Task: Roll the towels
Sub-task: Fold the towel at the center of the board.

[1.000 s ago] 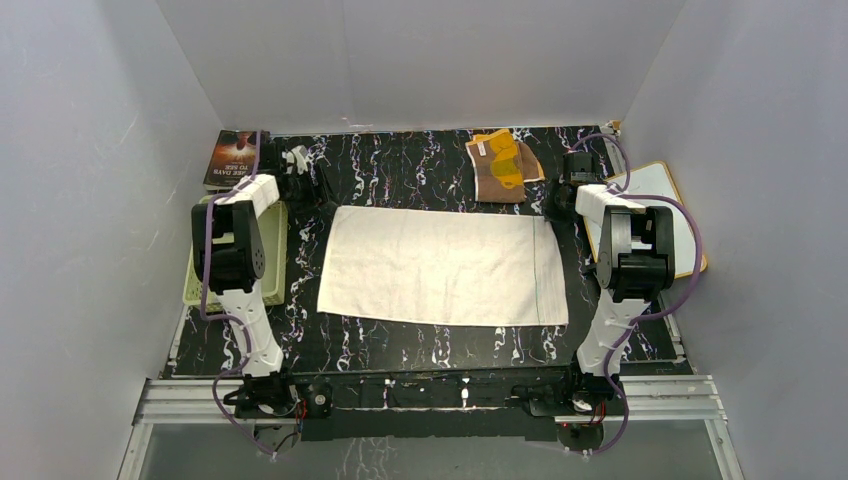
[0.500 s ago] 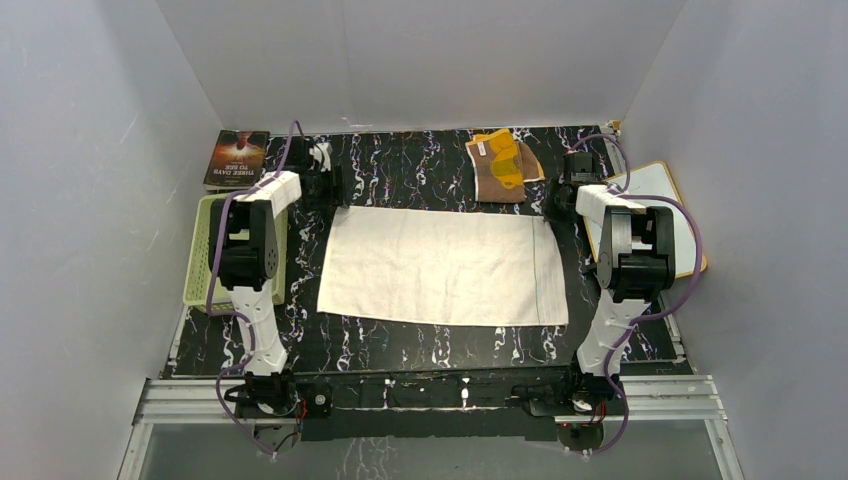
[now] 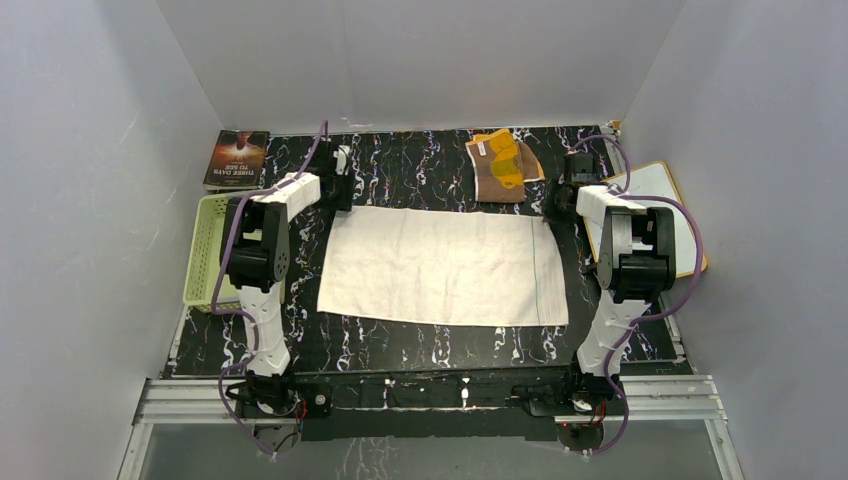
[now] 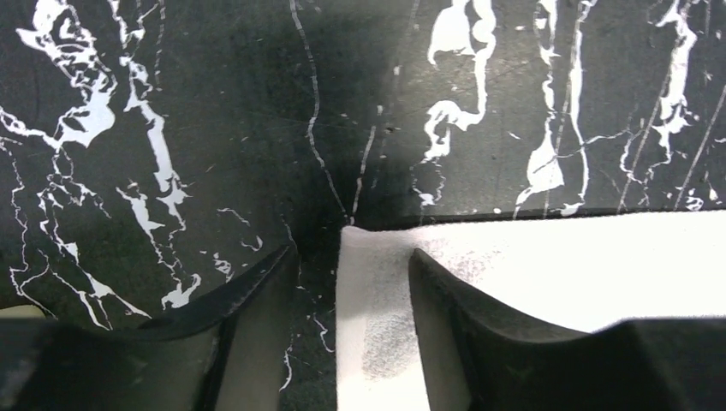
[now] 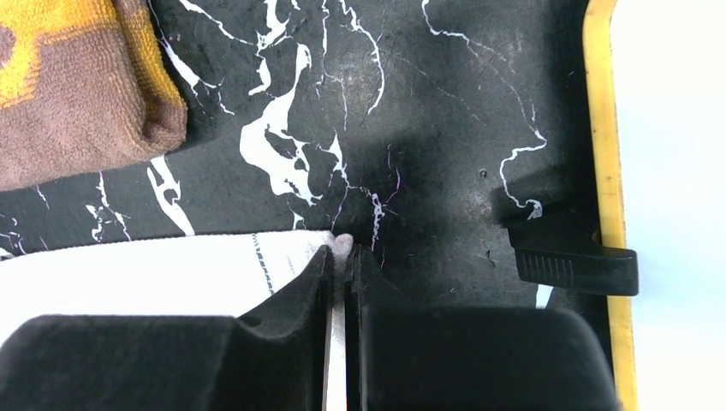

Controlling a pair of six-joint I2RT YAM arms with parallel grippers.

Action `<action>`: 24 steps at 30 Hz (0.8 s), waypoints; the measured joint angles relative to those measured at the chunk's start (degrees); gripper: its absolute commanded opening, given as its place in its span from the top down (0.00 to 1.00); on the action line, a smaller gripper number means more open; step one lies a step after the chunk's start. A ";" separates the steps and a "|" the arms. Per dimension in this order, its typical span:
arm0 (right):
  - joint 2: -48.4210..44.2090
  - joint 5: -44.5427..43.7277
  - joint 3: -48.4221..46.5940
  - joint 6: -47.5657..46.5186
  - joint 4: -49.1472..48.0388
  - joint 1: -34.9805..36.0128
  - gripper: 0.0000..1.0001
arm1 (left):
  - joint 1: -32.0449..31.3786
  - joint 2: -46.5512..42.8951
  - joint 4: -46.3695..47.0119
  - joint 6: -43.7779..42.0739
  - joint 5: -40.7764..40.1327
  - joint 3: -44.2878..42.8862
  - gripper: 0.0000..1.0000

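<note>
The cream-white towel [image 3: 440,265] lies spread flat in the middle of the black marbled table. The brown and yellow-orange towel [image 3: 503,167] lies folded at the back; its edge shows in the right wrist view [image 5: 77,103]. My left gripper [image 4: 351,253] is open and straddles the white towel's far left corner [image 4: 377,282]; in the top view it [image 3: 342,197] sits at that corner. My right gripper [image 5: 344,250] is shut on the white towel's far right corner [image 5: 282,261]; in the top view it [image 3: 553,212] is at that corner.
A pale green basket [image 3: 205,250] stands at the left edge. A book [image 3: 236,158] lies at the back left. A white board with a wooden frame [image 3: 690,235] lies at the right, its yellow rim in the right wrist view [image 5: 604,128].
My left arm has moved a little right to the white towel's far left corner. The right arm and both towels have not moved.
</note>
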State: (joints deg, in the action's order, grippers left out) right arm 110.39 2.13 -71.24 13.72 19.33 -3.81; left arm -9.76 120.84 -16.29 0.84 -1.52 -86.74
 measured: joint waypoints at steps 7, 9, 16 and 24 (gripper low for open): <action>-0.55 0.70 0.87 0.09 -0.35 0.00 1.00 | -2.78 -0.11 2.47 -0.59 -2.23 1.14 1.00; -0.55 0.85 0.87 0.13 -0.35 0.00 1.00 | -3.10 -0.66 3.74 -0.70 -2.80 2.29 1.00; -2.05 2.75 1.31 1.99 -1.40 0.90 1.00 | 5.33 -2.93 3.65 4.09 1.84 4.72 1.00; -4.81 3.76 -2.14 3.41 -8.83 7.45 1.00 | 12.17 -8.52 6.05 4.24 3.37 6.27 1.00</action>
State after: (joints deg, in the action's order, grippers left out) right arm 105.58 5.89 -73.38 17.12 10.50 3.64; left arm 2.42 112.31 -10.24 5.08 1.85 -80.47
